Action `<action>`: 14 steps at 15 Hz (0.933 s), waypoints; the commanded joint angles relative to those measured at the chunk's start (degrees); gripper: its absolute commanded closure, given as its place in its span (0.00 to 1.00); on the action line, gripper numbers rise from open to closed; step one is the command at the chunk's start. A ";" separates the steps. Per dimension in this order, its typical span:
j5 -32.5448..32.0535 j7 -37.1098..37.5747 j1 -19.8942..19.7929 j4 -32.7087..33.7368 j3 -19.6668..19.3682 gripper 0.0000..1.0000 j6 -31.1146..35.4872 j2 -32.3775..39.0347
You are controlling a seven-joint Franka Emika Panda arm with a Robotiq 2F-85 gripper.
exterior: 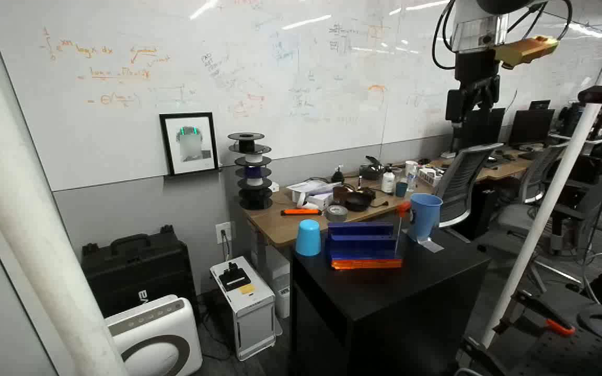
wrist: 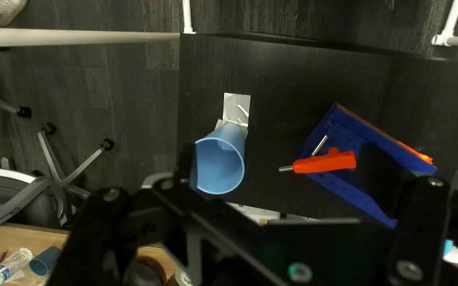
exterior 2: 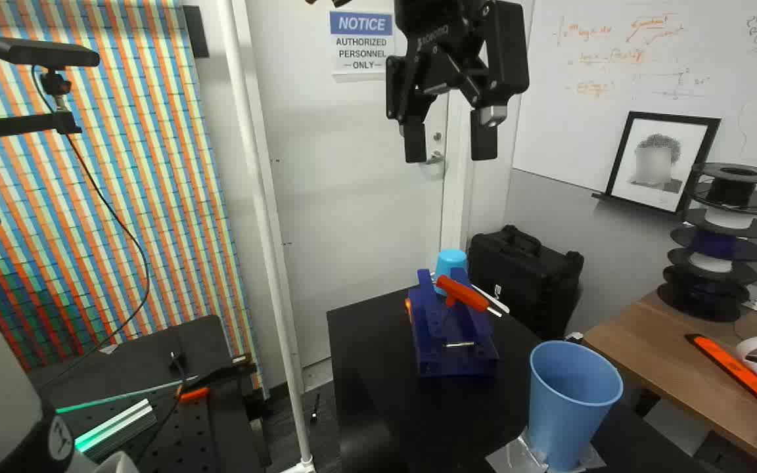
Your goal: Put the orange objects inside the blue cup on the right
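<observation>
In an exterior view, a black hard case (exterior: 139,263) stands at nine o'clock from the dark blue rack (exterior: 360,237), with a white appliance (exterior: 154,337) in front of it at eight. At ten o'clock a framed portrait (exterior: 188,143) stands against the written-on whiteboard (exterior: 280,83). A white box (exterior: 243,308) follows at eight, then a stack of spools (exterior: 252,171) at ten, on the wooden desk (exterior: 275,227). An upside-down cyan cup (exterior: 308,238) sits at nine on the black counter (exterior: 416,274), near the rack. An orange piece (exterior: 366,264) runs along the rack's six o'clock edge, its finer shape unclear, and a red-orange handle (exterior: 403,209) shows at the two o'clock corner. The blue cup (exterior: 427,215) stands mouth up on the counter at two, silver tape (exterior: 430,245) at its foot. Next is a mesh-backed chair (exterior: 464,178), also at two, then the hand (exterior 2: 449,140), fingers spread apart, high above the counter, at twelve from the rack in an exterior view
</observation>
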 commanded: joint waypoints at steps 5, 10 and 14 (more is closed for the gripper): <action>-0.30 0.28 0.92 0.82 -0.79 0.00 -0.19 -0.18; -1.01 4.32 0.24 0.83 -0.04 0.00 0.94 0.55; -1.33 20.85 -0.15 0.38 2.84 0.00 10.04 6.47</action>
